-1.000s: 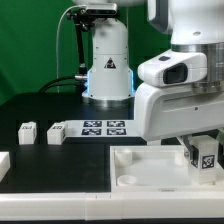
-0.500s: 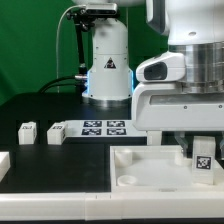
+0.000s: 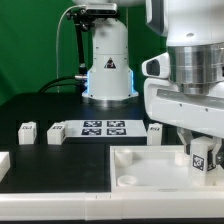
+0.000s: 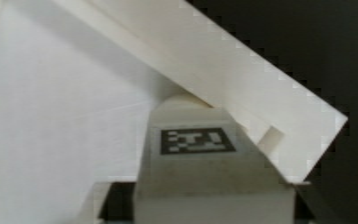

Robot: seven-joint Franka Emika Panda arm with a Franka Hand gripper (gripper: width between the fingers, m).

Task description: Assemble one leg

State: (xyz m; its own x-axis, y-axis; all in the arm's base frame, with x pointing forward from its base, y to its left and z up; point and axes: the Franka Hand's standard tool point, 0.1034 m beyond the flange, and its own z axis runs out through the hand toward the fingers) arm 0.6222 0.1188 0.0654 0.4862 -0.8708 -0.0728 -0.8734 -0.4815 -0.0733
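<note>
My gripper (image 3: 203, 162) is shut on a leg (image 3: 204, 155), a small white block whose black-and-white tag faces the camera. I hold it over the near corner of the large white tray piece (image 3: 140, 166), on the exterior view's right. Whether the leg touches the tray I cannot tell. In the wrist view the leg (image 4: 201, 150) sits between my dark fingers (image 4: 123, 205), tag up, against the tray's white floor (image 4: 51, 100) beside its raised wall (image 4: 229, 70). My gripper (image 4: 202, 208) shows only at the picture's edge.
Two more white legs (image 3: 27, 132) (image 3: 57, 133) lie on the black table at the exterior view's left. A third (image 3: 154, 130) stands beside my arm. The marker board (image 3: 100, 127) lies before the robot base (image 3: 108, 60). A white part (image 3: 3, 163) shows at the left edge.
My hand has turned about its axis over the tray, uncovering the small leg behind it. The held leg stays in the grip at about the same spot.
</note>
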